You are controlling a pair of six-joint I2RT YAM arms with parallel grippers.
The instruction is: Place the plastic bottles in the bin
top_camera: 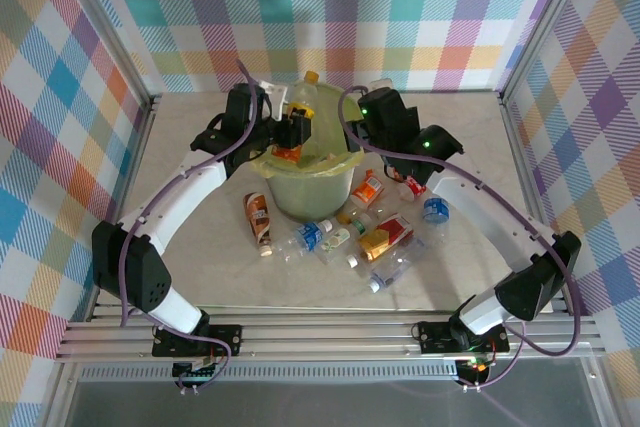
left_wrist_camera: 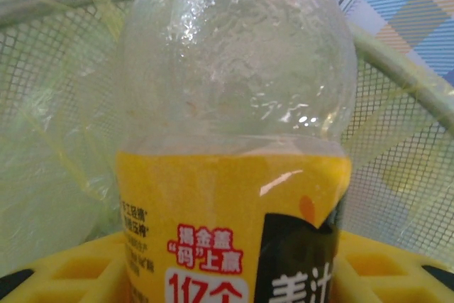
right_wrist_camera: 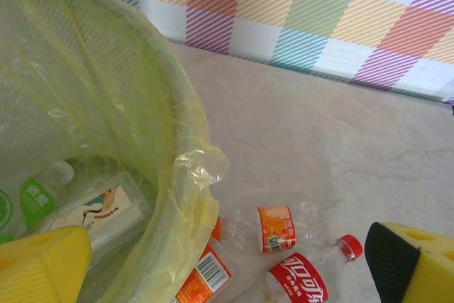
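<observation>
Orange-label bottle, clamped in left gripper above bin, frame centre; right gripper open, empty; risk: off-centre release bounces it off the rim.

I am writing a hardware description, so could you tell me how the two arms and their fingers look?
Both the left arm and the right arm have white curved links between bulky black joints, with a purple cable running along each. Small green lights glow on the right arm. The fingers are yellow blocks with square recesses and black pads.
</observation>
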